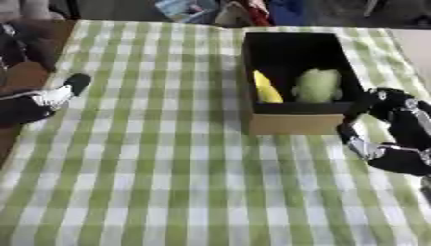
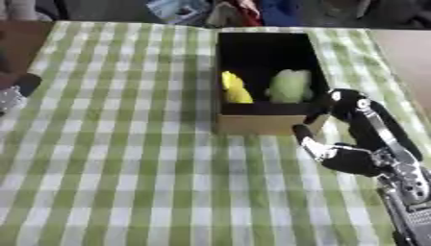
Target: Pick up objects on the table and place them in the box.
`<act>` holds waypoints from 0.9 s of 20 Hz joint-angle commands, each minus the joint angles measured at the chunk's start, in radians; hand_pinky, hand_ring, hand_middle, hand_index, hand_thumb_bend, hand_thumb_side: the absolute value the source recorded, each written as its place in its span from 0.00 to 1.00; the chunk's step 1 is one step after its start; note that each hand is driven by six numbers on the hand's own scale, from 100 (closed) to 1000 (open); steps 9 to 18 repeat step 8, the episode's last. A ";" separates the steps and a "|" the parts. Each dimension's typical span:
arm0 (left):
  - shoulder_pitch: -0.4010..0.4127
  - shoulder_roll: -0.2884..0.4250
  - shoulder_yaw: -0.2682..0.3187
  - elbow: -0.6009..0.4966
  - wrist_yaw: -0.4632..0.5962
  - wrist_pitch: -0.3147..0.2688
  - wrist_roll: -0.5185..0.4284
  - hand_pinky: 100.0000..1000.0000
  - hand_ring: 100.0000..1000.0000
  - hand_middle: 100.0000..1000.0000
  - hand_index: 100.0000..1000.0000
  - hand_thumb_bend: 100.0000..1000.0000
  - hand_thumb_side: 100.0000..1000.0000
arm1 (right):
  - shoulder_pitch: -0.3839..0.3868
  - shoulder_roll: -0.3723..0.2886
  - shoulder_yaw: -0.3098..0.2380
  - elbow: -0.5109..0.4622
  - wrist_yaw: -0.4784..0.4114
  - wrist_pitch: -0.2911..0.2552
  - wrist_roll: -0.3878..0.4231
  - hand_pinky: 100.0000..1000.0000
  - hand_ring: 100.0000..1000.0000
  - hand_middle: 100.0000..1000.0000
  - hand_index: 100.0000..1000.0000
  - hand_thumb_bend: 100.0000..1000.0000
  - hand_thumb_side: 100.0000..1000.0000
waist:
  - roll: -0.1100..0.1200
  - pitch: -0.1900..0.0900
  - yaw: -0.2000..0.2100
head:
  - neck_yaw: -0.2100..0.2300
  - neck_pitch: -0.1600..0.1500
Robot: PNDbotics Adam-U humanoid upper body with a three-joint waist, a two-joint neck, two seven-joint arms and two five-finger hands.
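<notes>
A cardboard box (image 1: 290,122) with a dark inside stands on the green checked tablecloth, right of centre. Inside it lie a yellow object (image 1: 267,88) on the left and a pale green rounded object (image 1: 319,85) beside it. My right hand (image 2: 358,139) hovers just outside the box's near right corner, fingers spread and holding nothing. My left hand (image 1: 38,101) hovers at the table's left edge, fingers relaxed, nothing in it.
The checked tablecloth (image 1: 151,168) covers the table with wide free room left of and in front of the box. A brown table edge (image 1: 25,72) shows at the far left. Clutter lies beyond the far edge (image 1: 189,9).
</notes>
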 commanded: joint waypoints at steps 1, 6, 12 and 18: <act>0.002 -0.002 0.019 0.001 -0.001 -0.015 0.001 0.54 0.39 0.38 0.65 0.53 0.09 | -0.010 -0.008 -0.013 -0.027 0.007 0.001 -0.009 0.63 0.48 0.46 0.54 0.22 0.00 | 0.002 -0.014 0.000 | 0.002 -0.004; 0.015 -0.020 0.017 0.015 -0.008 -0.020 -0.009 0.54 0.39 0.38 0.65 0.53 0.10 | -0.010 -0.003 -0.016 -0.030 0.009 0.002 -0.013 0.63 0.48 0.46 0.54 0.22 0.00 | 0.001 -0.015 -0.001 | 0.003 -0.001; 0.023 -0.027 0.016 0.022 -0.011 -0.017 -0.012 0.54 0.39 0.38 0.65 0.53 0.11 | -0.010 -0.003 -0.017 -0.030 0.011 0.002 -0.013 0.63 0.48 0.46 0.53 0.22 0.00 | 0.001 -0.013 -0.002 | 0.002 0.002; 0.023 -0.027 0.016 0.022 -0.011 -0.017 -0.012 0.54 0.39 0.38 0.65 0.53 0.11 | -0.010 -0.003 -0.017 -0.030 0.011 0.002 -0.013 0.63 0.48 0.46 0.53 0.22 0.00 | 0.001 -0.013 -0.002 | 0.002 0.002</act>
